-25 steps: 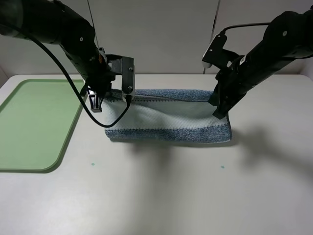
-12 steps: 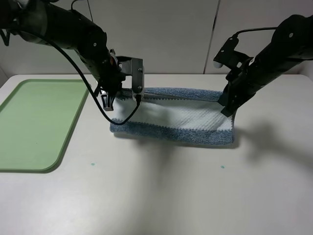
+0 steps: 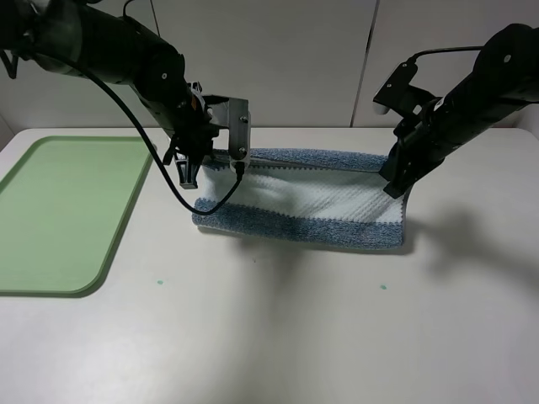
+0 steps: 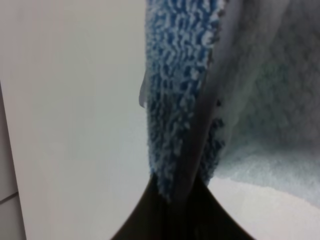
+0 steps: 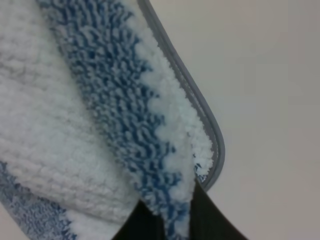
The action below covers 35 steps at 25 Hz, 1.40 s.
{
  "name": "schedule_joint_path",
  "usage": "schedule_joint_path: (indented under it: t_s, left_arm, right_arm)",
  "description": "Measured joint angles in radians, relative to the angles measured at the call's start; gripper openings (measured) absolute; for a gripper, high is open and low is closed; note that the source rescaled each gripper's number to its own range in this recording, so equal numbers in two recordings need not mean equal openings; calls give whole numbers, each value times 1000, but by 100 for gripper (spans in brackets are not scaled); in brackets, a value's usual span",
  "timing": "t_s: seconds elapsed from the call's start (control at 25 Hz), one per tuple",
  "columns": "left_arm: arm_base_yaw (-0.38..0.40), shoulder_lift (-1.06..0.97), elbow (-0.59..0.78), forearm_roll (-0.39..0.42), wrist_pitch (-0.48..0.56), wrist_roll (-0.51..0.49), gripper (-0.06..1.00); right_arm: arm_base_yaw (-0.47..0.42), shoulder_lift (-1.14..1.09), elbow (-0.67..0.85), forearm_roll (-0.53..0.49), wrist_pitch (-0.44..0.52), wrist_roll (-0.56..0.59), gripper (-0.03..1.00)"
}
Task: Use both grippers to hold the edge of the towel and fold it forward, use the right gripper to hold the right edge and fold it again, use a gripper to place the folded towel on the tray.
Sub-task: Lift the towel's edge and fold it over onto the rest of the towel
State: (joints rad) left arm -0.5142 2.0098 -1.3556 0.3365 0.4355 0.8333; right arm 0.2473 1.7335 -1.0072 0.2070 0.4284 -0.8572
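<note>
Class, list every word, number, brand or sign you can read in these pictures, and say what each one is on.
None: no word, number, brand or sign can be read anywhere.
The towel, the tray and the table show no print; both wrist views show only blurred cloth.

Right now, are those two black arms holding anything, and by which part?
Yes. Both hold the blue-and-white striped terry towel by its grey-piped edge: the left end effector pinches its left end, the right end effector its right end.
</note>
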Motion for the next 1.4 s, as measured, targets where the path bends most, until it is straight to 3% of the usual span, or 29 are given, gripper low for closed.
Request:
schedule_joint_path:
  t_s: [0.2,0.28,0.36,0.56,0.64,0.8,1.12,1.2,1.24,1.32,1.4]
  left_arm:
    - [0,0,0,0,0,1,1]
    - [0,0,0,1,0,1,6]
    - [1,0,0,4,2,1,19]
    - [4,1,0,18,-9,-6,79]
    - [4,2,0,18,-34,-8,91]
    - [4,2,0,18,-52,-10,98]
    - [4,5,0,18,-56,-34,100]
    - [4,5,0,18,-56,-35,100]
    - [4,5,0,18,-56,-35,100]
    - [4,5,0,18,-58,-35,100]
    - [4,5,0,18,-63,-35,100]
  right_arm:
    - [0,0,0,0,0,0,0]
    - [0,0,0,0,-1,1,0]
    - [-1,0,0,-3,0,1,0]
    - [-9,0,0,-12,2,4,0]
    - [-9,0,0,-12,2,4,0]
    - [-9,0,0,-12,2,4,0]
    - [-9,0,0,-8,2,4,1]
    - [-9,0,0,1,2,5,15]
    - [-9,0,0,4,3,5,28]
    - [-9,0,0,13,2,12,70]
    - [-9,0,0,19,-2,41,89]
